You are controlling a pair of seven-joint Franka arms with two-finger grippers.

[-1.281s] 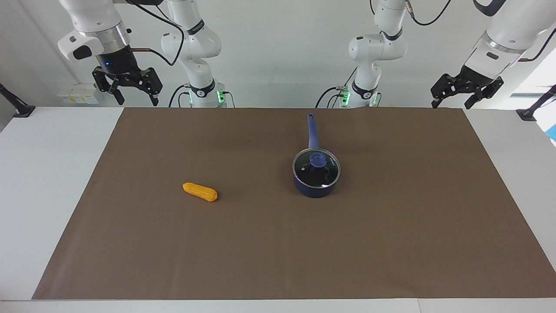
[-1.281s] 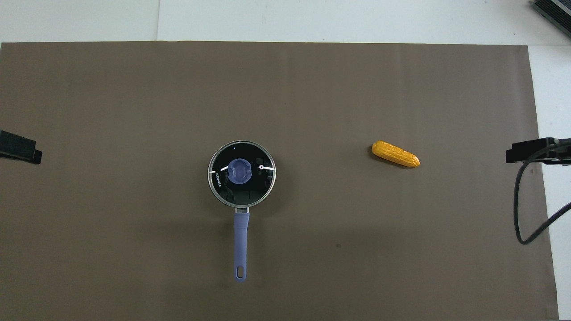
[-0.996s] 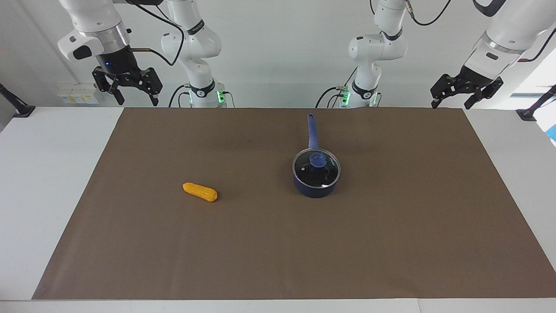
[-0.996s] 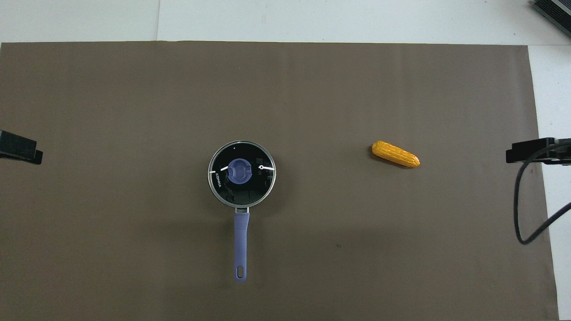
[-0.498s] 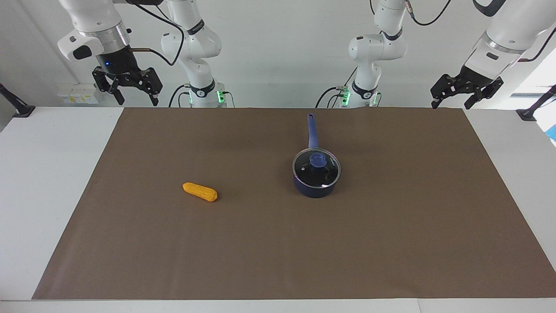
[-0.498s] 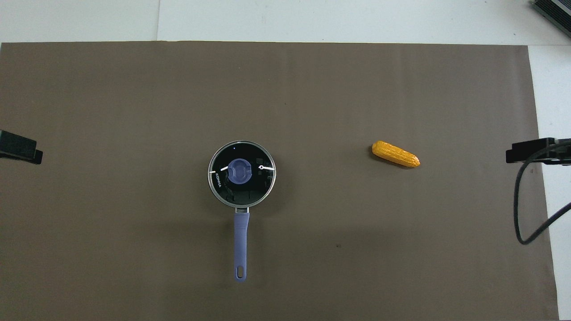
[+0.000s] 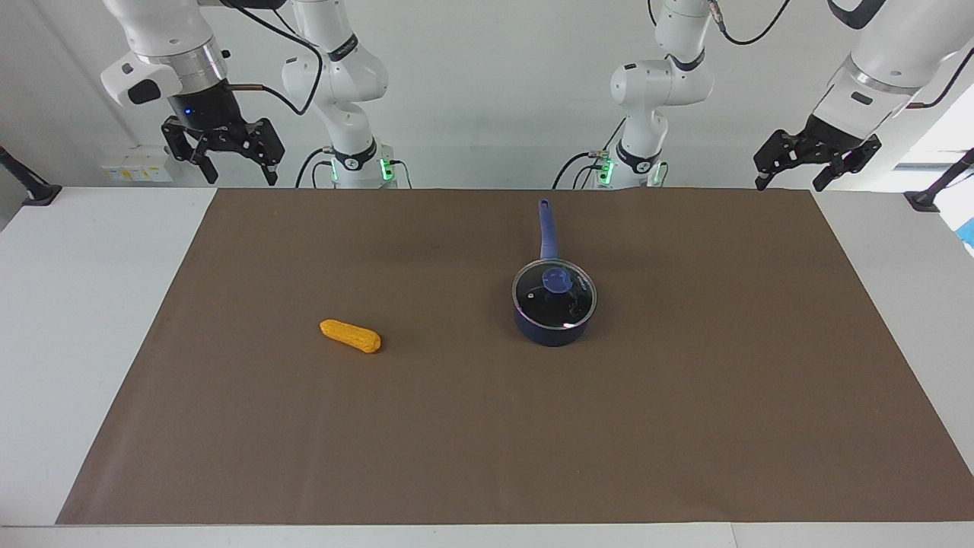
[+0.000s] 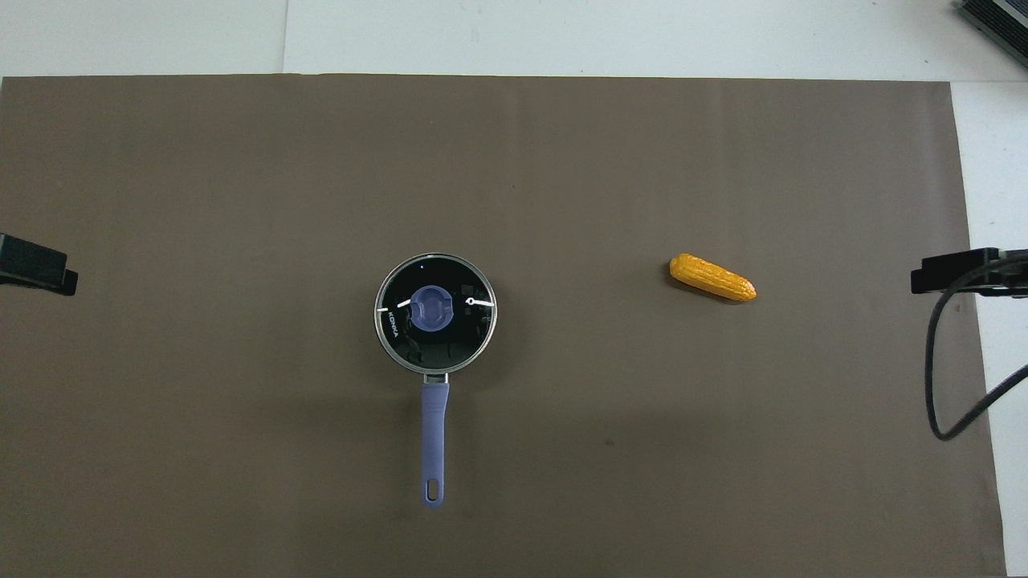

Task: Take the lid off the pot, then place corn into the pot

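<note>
Nothing had been started: both arms waited high at the two ends of the table (image 7: 91,320). The left gripper (image 7: 816,166) hung over the middle of the mat's edge at the left arm's end, jaws spread wide, holding nothing. The right gripper (image 7: 226,154) hung over the middle of the edge at the right arm's end, jaws also wide apart and empty.

The pot (image 7: 554,323) stood about mid-mat (image 7: 487,457), somewhat toward the left arm's end, its long straight handle pointing at the robots' edge. The lid (image 7: 554,295) sat flat on it, closing it. The corn (image 7: 350,336) lay on the mat well apart from the pot, toward the right arm's end, slanted to the mat's edges.

Risks, as I judge them: the only real hold on the lid is the small blue knob (image 8: 431,309). It looks smooth and rounded, so an off-centre pinch could slip off or tip the lid. The glass disc with its thin metal rim looks slick and hard; if dropped it would clatter or slide on the mat. A tilted lift could catch the rim and drag the light pot along. The corn is a rounded, bumpy cob, apparently hard plastic; pinched near an end it could roll or squirt out. Lowered off-centre it might catch on the pot's rim.
</note>
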